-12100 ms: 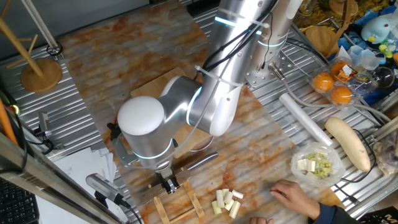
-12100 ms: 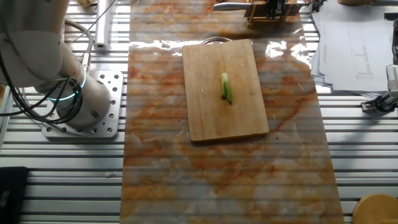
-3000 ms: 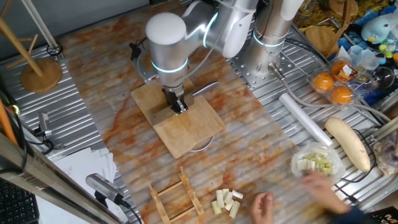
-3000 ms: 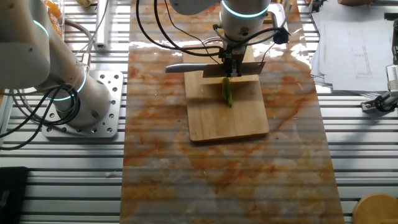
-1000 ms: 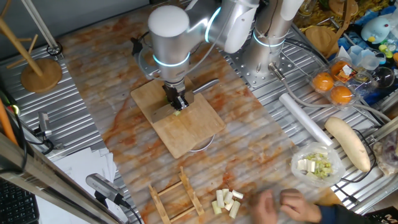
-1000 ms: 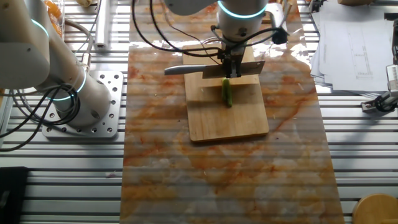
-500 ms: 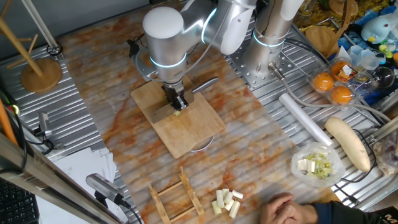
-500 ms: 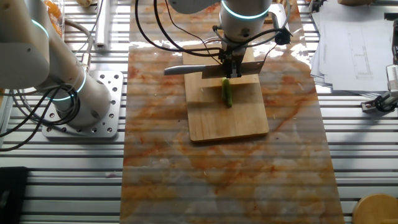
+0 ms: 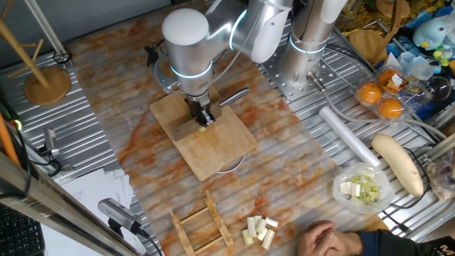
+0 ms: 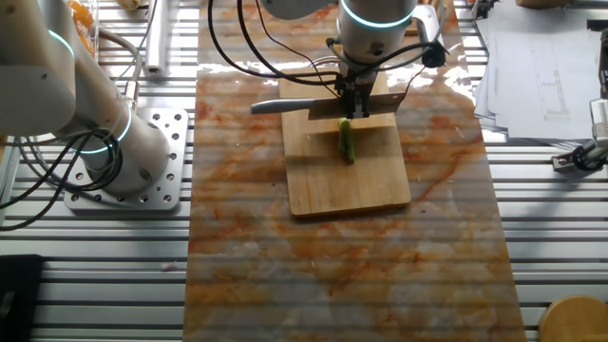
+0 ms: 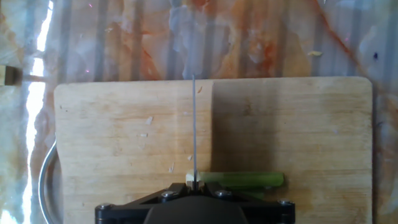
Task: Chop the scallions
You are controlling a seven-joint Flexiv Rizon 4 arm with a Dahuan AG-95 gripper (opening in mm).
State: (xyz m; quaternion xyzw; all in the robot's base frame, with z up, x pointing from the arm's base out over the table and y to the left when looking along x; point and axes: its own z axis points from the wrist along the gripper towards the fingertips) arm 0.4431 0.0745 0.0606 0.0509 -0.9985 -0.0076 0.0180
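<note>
A short green scallion stalk [image 10: 348, 142] lies on the wooden cutting board [image 10: 347, 185]. In the hand view the scallion [image 11: 242, 180] runs crosswise, with its pale end under the blade. My gripper [image 10: 353, 103] is shut on a knife [image 10: 285, 106] and holds it across the board's far end. The thin blade edge [image 11: 194, 130] stands upright over the scallion's left end; whether it touches I cannot tell. In one fixed view the gripper [image 9: 201, 117] sits low over the board [image 9: 210, 153], hiding most of the scallion [image 9: 204, 128].
A wooden knife rack [image 9: 202, 227] and a cluster of cream chunks [image 9: 257, 229] lie near the front edge. A person's hand [image 9: 330, 238] rests at the front right. A bag of chopped bits [image 9: 362, 188], a long pale vegetable [image 9: 398, 163] and oranges [image 9: 380, 99] are on the right.
Over 12 seconds the arm came from the rack to the board with the knife. In the last second the knife barely shifted, and the person's hand settled at the front right.
</note>
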